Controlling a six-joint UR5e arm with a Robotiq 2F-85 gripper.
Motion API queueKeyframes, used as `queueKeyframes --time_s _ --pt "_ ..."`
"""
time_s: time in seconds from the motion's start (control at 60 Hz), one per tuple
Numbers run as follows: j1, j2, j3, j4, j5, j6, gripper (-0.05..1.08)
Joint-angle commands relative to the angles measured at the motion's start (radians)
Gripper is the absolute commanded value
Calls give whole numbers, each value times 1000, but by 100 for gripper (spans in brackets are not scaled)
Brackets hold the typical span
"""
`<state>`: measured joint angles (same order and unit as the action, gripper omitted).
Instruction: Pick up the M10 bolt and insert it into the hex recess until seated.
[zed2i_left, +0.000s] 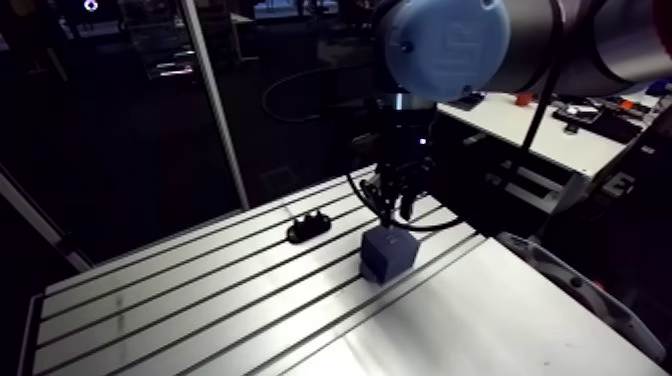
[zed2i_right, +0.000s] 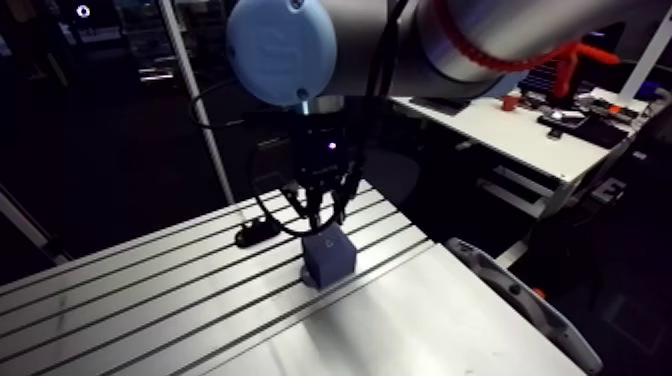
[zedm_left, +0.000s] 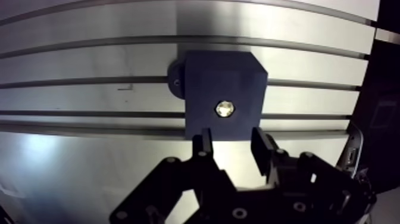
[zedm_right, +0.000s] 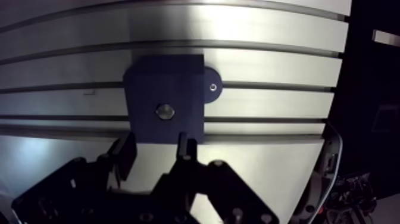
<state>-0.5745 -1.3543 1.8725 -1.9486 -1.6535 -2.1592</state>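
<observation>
End effector (zedm_left: 232, 136) seen released, fingers spread, nothing gripped, held just above blue block (zedm_left: 205, 83). M10 bolt (zedm_left: 225, 109) seen sunk in centre of block's top face. Block set on slotted worktop (zedm_left: 89, 59), toward right edge; black fixture (zed2i_left: 308, 227) spotted near.

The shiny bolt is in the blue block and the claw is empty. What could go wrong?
Two things, maybe. The gripper hangs open and empty just above the blue block; a sideways move at this height might knock a finger into it. The bolt shows only its hex head in the block, so I cannot tell whether it is fully down; if crooked, it might not be seated.
</observation>
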Motion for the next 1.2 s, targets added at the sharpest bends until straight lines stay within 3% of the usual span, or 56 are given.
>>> queueKeyframes --time_s 0.017,0.15,0.183,0.383,0.483,0.667,0.917,1.2 --pt "30 -63 -49 87 15 56 0" --pt "135 -73 -122 167 11 187 0" --pt "196 -73 -177 228 17 247 0" --pt "311 -67 -296 327 26 377 0" --pt "366 -70 -341 372 18 404 0" --pt "388 -78 -409 455 23 449 0" --pt "446 -129 -414 463 25 438 1" --pt "447 -157 -433 463 30 437 1"
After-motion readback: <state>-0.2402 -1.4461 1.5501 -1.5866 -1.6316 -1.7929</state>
